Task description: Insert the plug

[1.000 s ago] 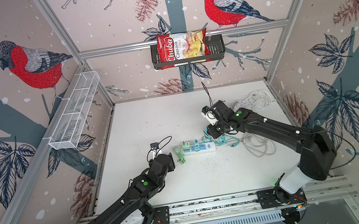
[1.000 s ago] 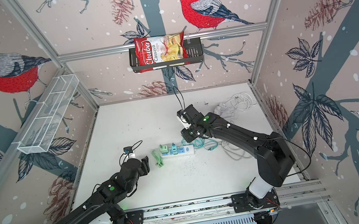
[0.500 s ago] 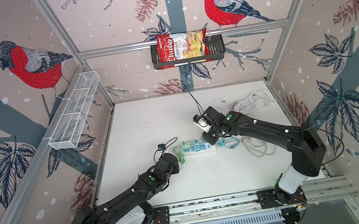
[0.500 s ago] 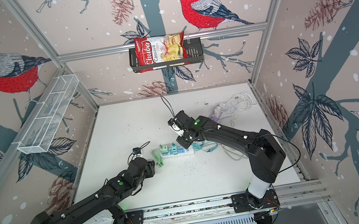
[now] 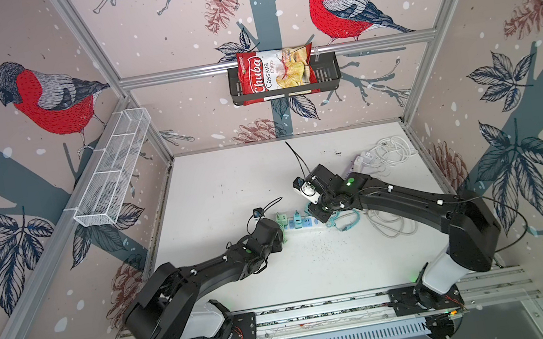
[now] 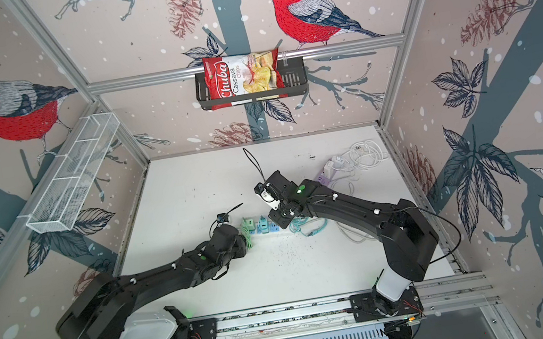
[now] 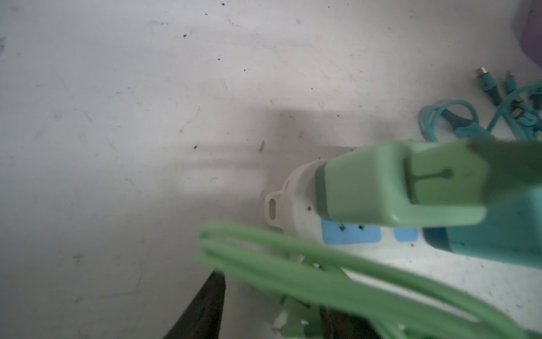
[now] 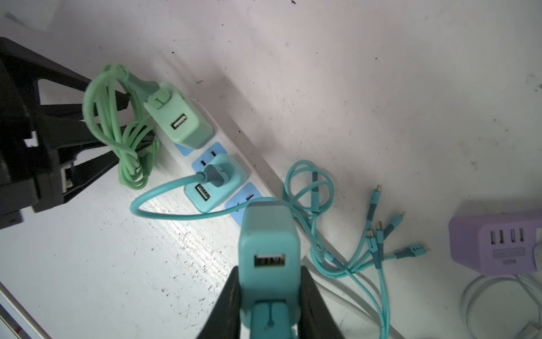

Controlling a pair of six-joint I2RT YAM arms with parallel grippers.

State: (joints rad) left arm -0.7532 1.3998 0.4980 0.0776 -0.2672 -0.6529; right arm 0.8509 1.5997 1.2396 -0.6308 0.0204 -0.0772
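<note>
Both top views look down from high at the front over the whole table [image 5: 228, 184]. Both wrist cameras look from close range at the power strip [image 8: 249, 196], which also shows from above.

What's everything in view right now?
power strip: one, white, mid-table
green charger: one, green, plugged into strip's end
plugged teal charger: one, teal, strip's middle
held teal charger: one, teal, above strip
green cable: one, green, beside strip's end
teal cable: one, teal, beside strip
USB hub: one, purple, back right
cord coil: one, white, back right
black basket: one, black, back wall
chips bag: one, red, inside it
wire basket: one, white, left wall
left tool: one, black, at green cable
right tool: one, black, clamping held teal charger
</note>
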